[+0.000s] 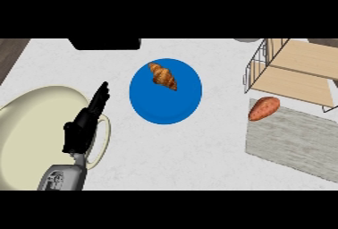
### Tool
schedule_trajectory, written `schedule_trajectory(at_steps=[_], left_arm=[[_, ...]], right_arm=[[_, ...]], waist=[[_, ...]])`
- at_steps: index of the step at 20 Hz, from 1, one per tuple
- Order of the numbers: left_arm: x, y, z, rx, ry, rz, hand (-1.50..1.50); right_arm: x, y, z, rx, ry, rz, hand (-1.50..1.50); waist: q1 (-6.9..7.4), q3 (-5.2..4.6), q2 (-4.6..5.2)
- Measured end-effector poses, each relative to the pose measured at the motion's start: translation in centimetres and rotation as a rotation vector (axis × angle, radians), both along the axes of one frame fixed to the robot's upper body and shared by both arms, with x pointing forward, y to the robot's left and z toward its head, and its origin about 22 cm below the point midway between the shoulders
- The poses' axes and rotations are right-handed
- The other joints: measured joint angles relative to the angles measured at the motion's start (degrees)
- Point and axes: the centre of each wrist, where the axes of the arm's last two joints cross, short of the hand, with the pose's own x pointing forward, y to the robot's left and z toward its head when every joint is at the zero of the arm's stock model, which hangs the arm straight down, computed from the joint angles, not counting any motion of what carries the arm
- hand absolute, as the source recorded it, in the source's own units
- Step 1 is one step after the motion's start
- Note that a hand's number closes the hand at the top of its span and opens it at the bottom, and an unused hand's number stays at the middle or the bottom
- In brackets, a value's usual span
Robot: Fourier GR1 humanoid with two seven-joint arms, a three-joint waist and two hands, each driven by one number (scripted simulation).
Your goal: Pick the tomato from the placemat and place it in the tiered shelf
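The task looked barely begun: the only item on the grey placemat [297, 143] was an orange-red, elongated vegetable [264, 108] at its far left corner, just near of the tiered shelf [300, 71] and nowhere yet in it. The left robot hand [84, 127] hovered over a cream jug [33, 134] at the left, fingers extended and holding nothing, well apart from the placemat; the right robot hand was out of view.

Light even and diffuse across the pale counter [198, 147]; no single source evident. Shadows faint: a soft dark edge under the blue plate [166, 91], a thin one beneath the wire shelf [290, 71]. The black hand [84, 127] reads as near-solid dark, little surface detail. No glare or hot spots on the cream jug [33, 134]. Grey placemat [297, 143] texture looks mottled. Straight edges show no obvious bending toward the borders.
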Motion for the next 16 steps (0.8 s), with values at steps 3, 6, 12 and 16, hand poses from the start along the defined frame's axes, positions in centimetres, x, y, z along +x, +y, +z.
schedule_trajectory(at_steps=[3, 6, 12, 16], left_arm=[[0.2, 0.6, -0.2, 0.003, 0.004, 0.010, 0.00], [-0.1, 0.8, -0.2, 0.003, 0.003, 0.015, 0.00], [-0.4, 1.2, -0.3, 0.003, 0.004, 0.042, 0.00], [-0.6, 1.6, -0.8, 0.008, 0.002, 0.049, 0.00]], right_arm=[[-3.0, -2.2, 1.1, 0.068, 0.009, -0.033, -1.50], [-6.1, -3.3, 1.4, 0.122, 0.073, -0.047, -1.50], [-13.2, -5.9, 0.9, 0.148, 0.169, -0.057, -1.50], [-17.9, -7.5, -0.2, 0.150, 0.214, -0.028, -1.50]], waist=[[-0.60, 0.00, -0.09], [-1.20, 0.00, -0.29], [-2.21, 0.06, -0.46], [-2.74, 0.06, -0.53]])
